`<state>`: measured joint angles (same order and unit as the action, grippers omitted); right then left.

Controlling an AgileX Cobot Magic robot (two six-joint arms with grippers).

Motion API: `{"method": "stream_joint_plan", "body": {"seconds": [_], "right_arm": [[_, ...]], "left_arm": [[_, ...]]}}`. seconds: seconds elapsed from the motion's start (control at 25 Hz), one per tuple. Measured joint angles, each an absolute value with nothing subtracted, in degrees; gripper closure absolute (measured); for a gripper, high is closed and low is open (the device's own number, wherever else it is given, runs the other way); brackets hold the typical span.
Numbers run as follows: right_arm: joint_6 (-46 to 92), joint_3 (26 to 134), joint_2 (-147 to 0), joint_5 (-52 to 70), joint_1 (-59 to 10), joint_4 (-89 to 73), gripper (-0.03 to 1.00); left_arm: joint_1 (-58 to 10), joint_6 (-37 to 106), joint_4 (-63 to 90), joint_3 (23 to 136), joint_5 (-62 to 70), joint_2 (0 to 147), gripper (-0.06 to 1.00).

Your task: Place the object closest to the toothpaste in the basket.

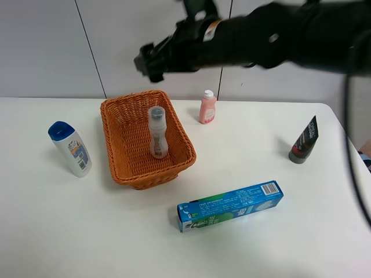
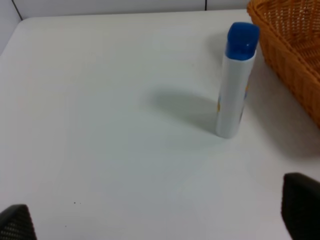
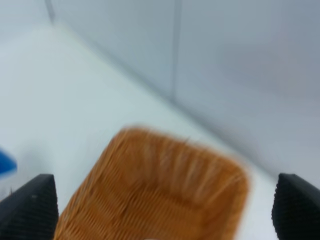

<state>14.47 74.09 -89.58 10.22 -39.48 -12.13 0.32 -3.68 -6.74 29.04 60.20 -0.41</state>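
clear bottle (image 1: 157, 132) | grey cap, standing upright | in basket (image 1: 119, 152)

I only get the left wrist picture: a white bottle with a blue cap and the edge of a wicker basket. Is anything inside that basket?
Observer: Yes, a clear bottle stands in the basket.
Operator: Where's the toothpaste?
Observer: The blue toothpaste box lies flat on the table, on the camera side of the basket.
Operator: What's the other arm doing?
Observer: The right gripper hangs high, seemingly over the basket's far end, open and empty.
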Motion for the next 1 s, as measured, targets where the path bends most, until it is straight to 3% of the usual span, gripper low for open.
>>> {"method": "stream_joint_plan", "body": {"seconds": [0.16,0.36,0.6,0.72,1.0], "right_arm": [[12.78,74.09,-77.03,17.96,-31.77,-9.00,0.12],[10.91,73.15,-60.86,31.52,-14.87,-3.17,0.12],[8.30,60.37,-36.96,40.03,0.42,-1.87,0.12],[8.26,51.29,-25.37,45.37,3.84,-2.08,0.12],[2.18,34.47,-6.08,54.54,4.50,-2.97,0.15]], "left_arm": [[0.32,-3.68,-6.74,29.04,60.20,-0.41,-0.05],[0.32,-3.68,-6.74,29.04,60.20,-0.41,-0.05],[0.32,-3.68,-6.74,29.04,60.20,-0.41,-0.05],[0.32,-3.68,-6.78,29.04,60.20,-0.41,-0.05],[0.32,-3.68,-6.78,29.04,60.20,-0.41,-0.05]]}}
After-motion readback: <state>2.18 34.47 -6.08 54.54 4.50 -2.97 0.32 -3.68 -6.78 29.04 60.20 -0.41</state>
